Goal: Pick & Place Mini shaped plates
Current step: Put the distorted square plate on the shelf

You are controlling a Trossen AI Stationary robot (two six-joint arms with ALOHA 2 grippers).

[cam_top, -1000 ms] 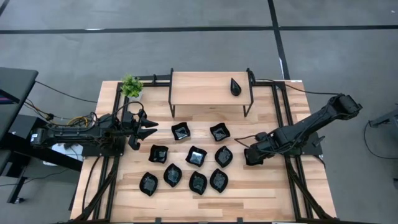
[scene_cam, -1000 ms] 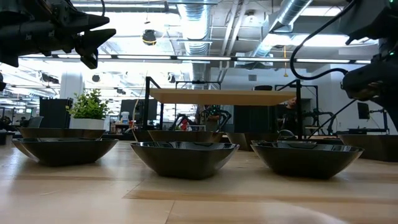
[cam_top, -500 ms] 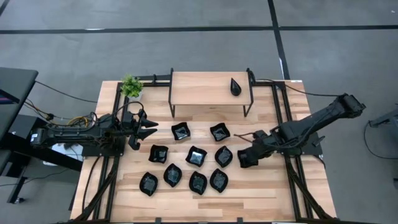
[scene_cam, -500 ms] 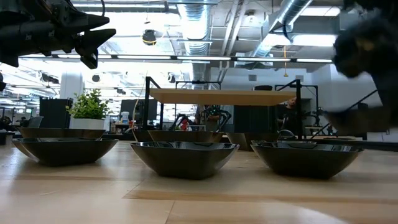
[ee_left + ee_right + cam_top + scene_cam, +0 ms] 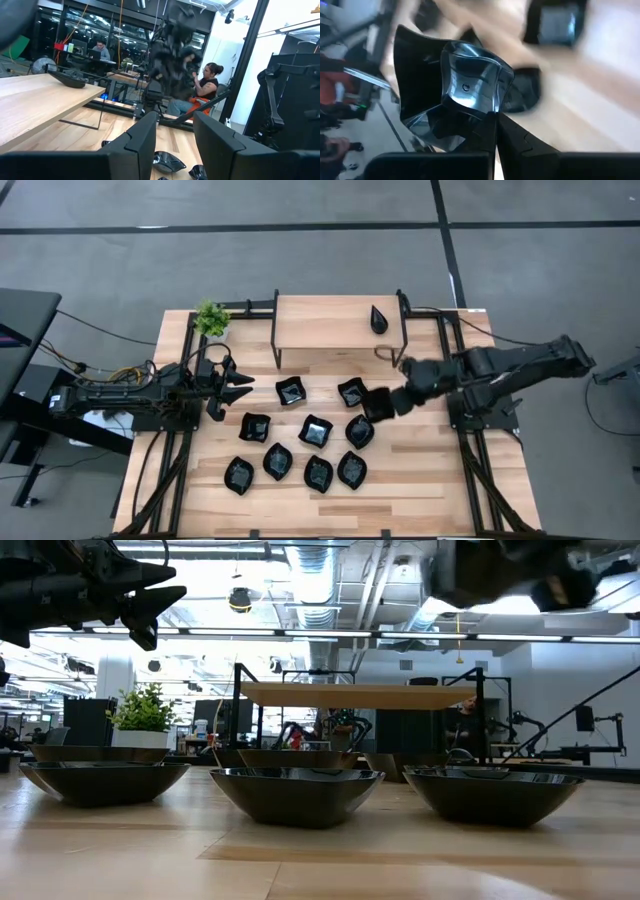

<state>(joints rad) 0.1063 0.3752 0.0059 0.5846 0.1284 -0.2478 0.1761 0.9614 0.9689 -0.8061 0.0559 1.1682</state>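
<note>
The right gripper (image 5: 383,404) is carrying a wavy-edged square plate (image 5: 470,85), fingers clamped on its rim, above the table (image 5: 420,480) at about three o'clock of the plate cluster. The carry step is under way; next it needs a lift toward the shelf (image 5: 330,320) at twelve o'clock. The plate is tilting, no clear long axis. The left gripper (image 5: 238,387) is waiting at nine o'clock, fingers apart.

Even, bright overhead light fills the room, ceiling strips (image 5: 300,633) flaring white in the low view, while motion blur smears the counter (image 5: 600,75) beyond the right fingers (image 5: 470,135).
</note>
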